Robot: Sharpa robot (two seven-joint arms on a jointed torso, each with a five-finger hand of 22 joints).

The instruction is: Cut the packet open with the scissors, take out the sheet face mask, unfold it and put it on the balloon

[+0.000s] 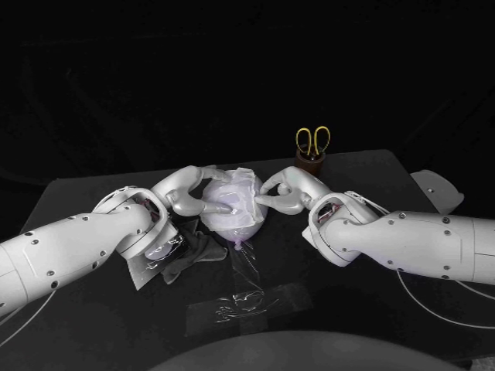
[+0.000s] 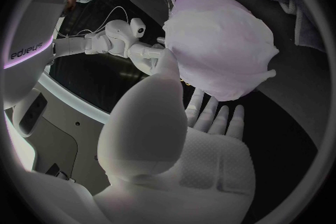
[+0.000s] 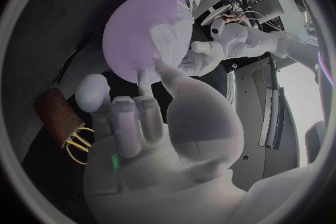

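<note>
The sheet face mask [image 1: 232, 185] lies draped over the top of the pale purple balloon [image 1: 237, 224], which lies on its side, knot towards the robot, at the middle of the black table [image 1: 86, 193], between the 2 hands. The left hand [image 1: 184, 197] clasps the balloon from its side: the thumb presses on the mask's front, and the left wrist view shows the other fingers [image 2: 210, 115] spread apart behind the balloon. The right hand [image 1: 287, 193] pinches the mask's opposite edge between thumb and a finger, its remaining fingers curled loosely. The dark, crumpled cloth [image 1: 197, 251] lies on the table just beside the left wrist. A piece of clear plastic [image 1: 245, 301] lies below the balloon's knot. Behind the right hand, well apart, the yellow-handled scissors [image 1: 312, 141] stand upright in a brown holder [image 1: 309, 163].
</note>
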